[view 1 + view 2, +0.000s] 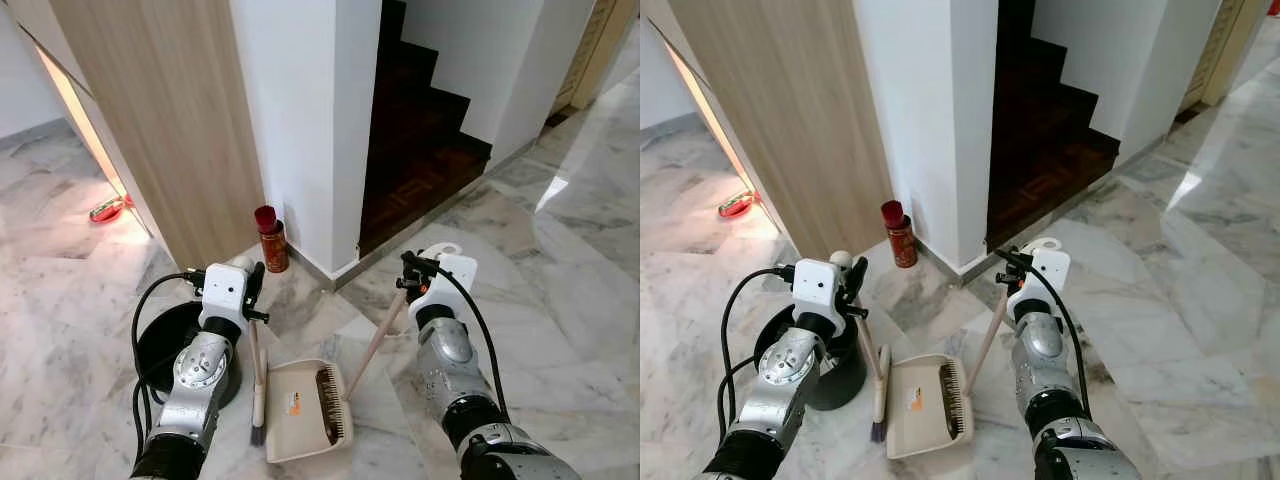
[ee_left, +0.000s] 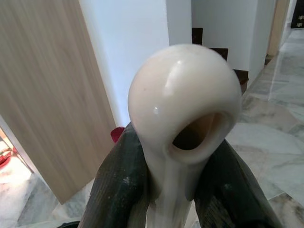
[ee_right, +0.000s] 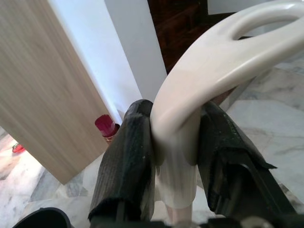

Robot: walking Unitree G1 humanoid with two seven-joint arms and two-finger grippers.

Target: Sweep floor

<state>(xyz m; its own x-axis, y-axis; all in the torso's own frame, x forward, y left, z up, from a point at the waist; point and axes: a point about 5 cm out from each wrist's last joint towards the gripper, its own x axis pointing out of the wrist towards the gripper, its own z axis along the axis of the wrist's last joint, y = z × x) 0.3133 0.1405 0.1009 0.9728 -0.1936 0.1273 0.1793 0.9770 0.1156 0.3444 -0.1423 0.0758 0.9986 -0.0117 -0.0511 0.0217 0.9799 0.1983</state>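
Two tools in hand, one per arm. Left gripper (image 2: pixel 166 190) is clamped on the rounded cream top of the brush (image 1: pixel 257 385) handle; black fingers (image 2: pixel 116 185) press it from both sides. Brush hangs near upright, dark bristles touching the marble floor (image 1: pixel 560 300) just beside the dustpan (image 1: pixel 300 410).

Right gripper (image 3: pixel 175 166) is clamped on the looped cream top of the dustpan handle (image 1: pixel 375 340), which slants down to the pan. Pan lies flat on the floor between the two arms, comb teeth along its right side.

Black bin (image 1: pixel 170 345) stands under the left arm, touching nothing I can make out. Red-capped spray can (image 1: pixel 270 240) stands at the foot of the white pillar (image 1: pixel 300 120), wood panel beside it, dark stairs (image 1: pixel 420 140) behind.

Progress, as a judgement: pickup done, both tools held and set down in working position. Pan looks empty; no dirt pile visible on the floor. Sweeping itself and emptying into the bin appear still to do.
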